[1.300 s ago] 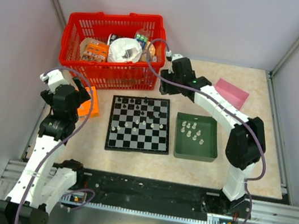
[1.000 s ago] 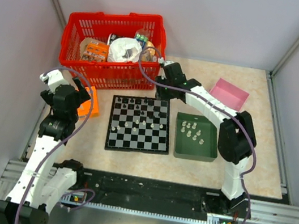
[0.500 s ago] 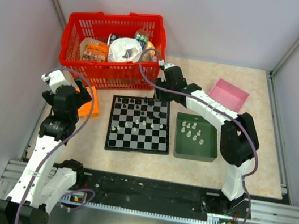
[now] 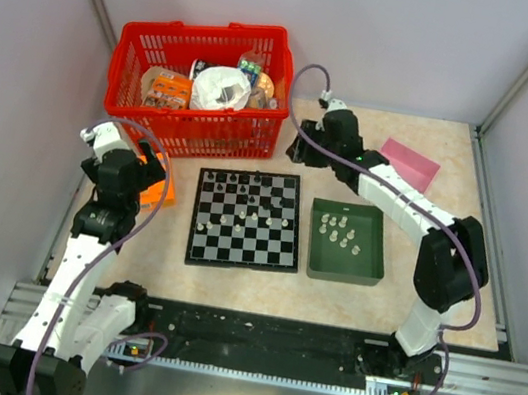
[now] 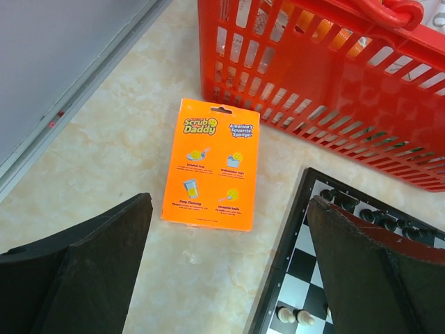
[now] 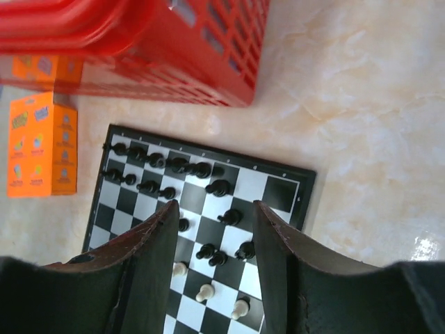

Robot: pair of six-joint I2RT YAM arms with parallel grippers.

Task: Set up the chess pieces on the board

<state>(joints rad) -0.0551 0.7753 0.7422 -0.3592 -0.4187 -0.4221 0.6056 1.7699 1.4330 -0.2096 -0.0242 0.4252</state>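
Right arm reaches forward and leftward, right claw (image 6: 215, 209) above far edge of board (image 4: 245, 220), fingers slightly parted, empty. Left arm bent upright, left claw (image 5: 229, 205) spread wide, empty, over orange pack (image 5: 212, 163). Chess pieces (image 6: 201, 169) partly on board, rest in green tray (image 4: 358, 269).

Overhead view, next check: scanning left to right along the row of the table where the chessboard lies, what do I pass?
orange package → board → green tray
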